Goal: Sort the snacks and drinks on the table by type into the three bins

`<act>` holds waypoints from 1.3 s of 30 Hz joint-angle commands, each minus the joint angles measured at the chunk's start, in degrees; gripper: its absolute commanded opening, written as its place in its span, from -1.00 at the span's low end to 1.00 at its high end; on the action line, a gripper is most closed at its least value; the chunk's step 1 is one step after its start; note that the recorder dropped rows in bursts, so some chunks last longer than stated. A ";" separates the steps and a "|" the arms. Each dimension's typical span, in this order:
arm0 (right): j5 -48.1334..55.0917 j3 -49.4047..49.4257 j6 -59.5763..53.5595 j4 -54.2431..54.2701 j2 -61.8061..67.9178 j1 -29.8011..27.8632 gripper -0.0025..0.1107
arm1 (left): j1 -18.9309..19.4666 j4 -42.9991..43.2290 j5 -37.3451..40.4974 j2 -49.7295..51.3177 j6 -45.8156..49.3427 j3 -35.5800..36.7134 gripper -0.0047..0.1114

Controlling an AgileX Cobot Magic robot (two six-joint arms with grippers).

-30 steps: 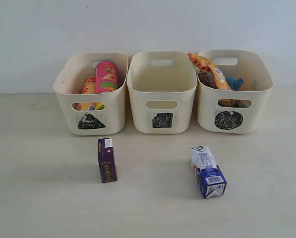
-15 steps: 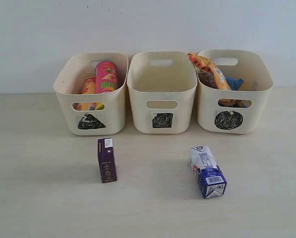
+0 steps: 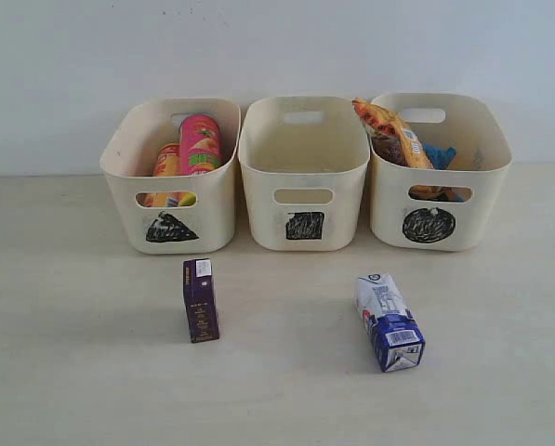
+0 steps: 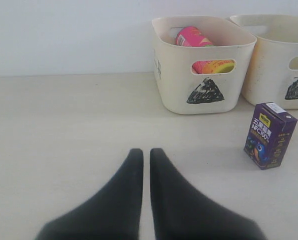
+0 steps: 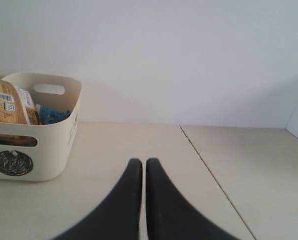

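Three cream bins stand in a row at the back of the table (image 3: 72,372). The triangle bin (image 3: 170,228) holds the pink chip tube (image 3: 200,142) and the orange-yellow chip tube (image 3: 166,160). Nothing shows inside the square bin (image 3: 304,226). The circle bin (image 3: 429,225) holds the orange foil bag (image 3: 395,135) and the blue foil bag (image 3: 439,154). The dark purple carton (image 3: 201,300) stands upright in front of the triangle bin. The white and blue carton (image 3: 389,321) lies on its side. My left gripper (image 4: 146,151) is shut and holds nothing, left of the purple carton (image 4: 269,135). My right gripper (image 5: 139,161) is shut and holds nothing, right of the circle bin (image 5: 19,162).
A pale wall rises right behind the bins. In the right wrist view a seam (image 5: 208,175) runs across the table surface to the right of the gripper. Neither arm shows in the exterior view.
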 commanded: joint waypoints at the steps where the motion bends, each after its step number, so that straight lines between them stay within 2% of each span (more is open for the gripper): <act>1: -3.92 3.66 -0.81 1.17 -1.69 -0.51 -0.96 | 0.11 0.02 -0.39 -0.14 -0.53 -0.21 -0.85; 11: -4.59 5.95 -1.23 4.63 -1.69 -0.51 -0.96 | 0.11 0.02 -0.39 -0.14 -0.53 -0.21 -0.85; 16: -5.34 9.76 -11.82 16.46 -5.00 -0.51 -0.96 | 0.11 0.02 -0.39 -0.14 -0.53 -0.21 -0.85; 21: -5.77 13.62 -12.99 20.95 -8.91 -0.51 -0.96 | 0.11 0.02 -0.39 -0.14 -0.53 -0.21 -0.85; 30: -5.66 18.14 -13.93 22.07 -8.91 -0.51 -0.96 | 0.11 0.02 -0.24 -0.14 -0.53 -0.21 -0.85; 35: -12.28 22.65 -14.27 22.07 -8.91 -0.51 -0.96 | 0.11 0.02 -0.24 -0.14 -0.53 -0.21 -0.85; 39: -10.33 22.65 -14.27 22.16 -8.91 -0.51 -0.96 | 0.11 0.02 -0.24 -0.14 -0.53 -0.21 -0.85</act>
